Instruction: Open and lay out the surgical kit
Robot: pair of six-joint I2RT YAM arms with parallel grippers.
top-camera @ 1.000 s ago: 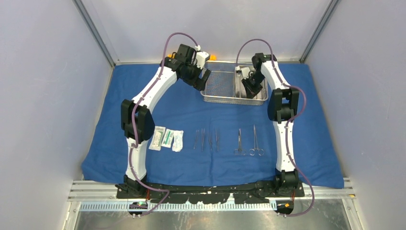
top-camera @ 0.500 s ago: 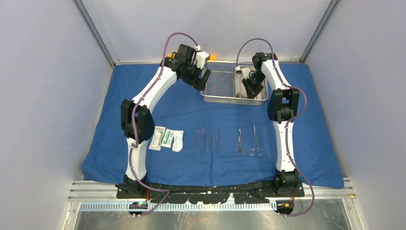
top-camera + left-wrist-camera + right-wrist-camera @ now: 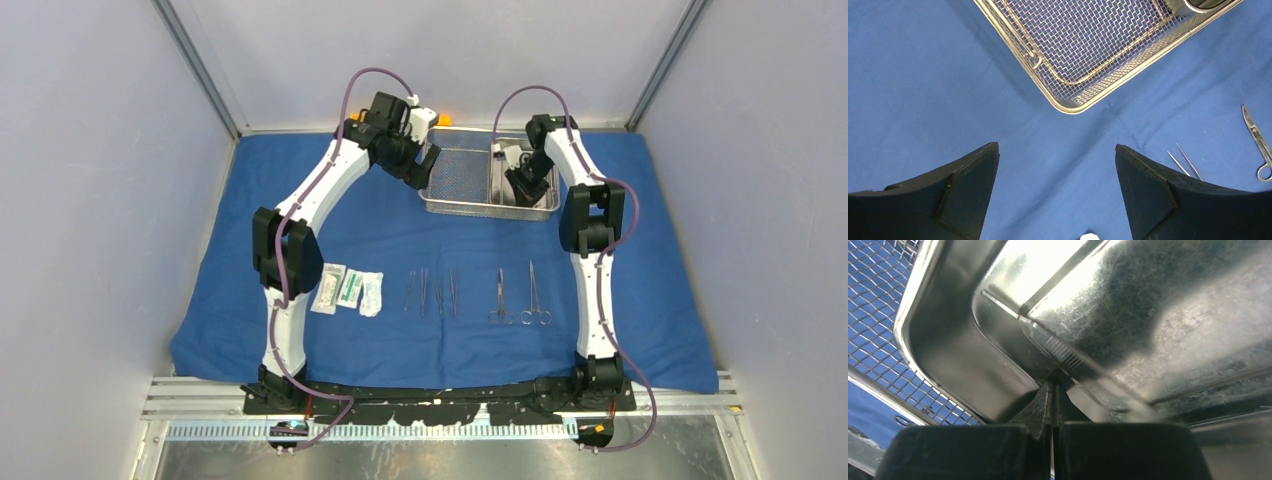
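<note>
The left gripper (image 3: 1055, 146) hovers wide open and empty over the blue cloth (image 3: 923, 90), just off the near-left corner of the mesh basket (image 3: 1083, 40). At the basket's right end, the right gripper (image 3: 1050, 390) sits inside the steel tray (image 3: 963, 355). Its jaws are pressed together at a thin steel instrument (image 3: 1063, 354), and I cannot tell whether they grip it.

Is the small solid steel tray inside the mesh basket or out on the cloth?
Inside: the tray sits at the right end of the basket, mesh showing beside its rim.

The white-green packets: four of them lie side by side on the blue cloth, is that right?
Not four. Three packets lie side by side on the blue cloth, as the top external view shows.
</note>
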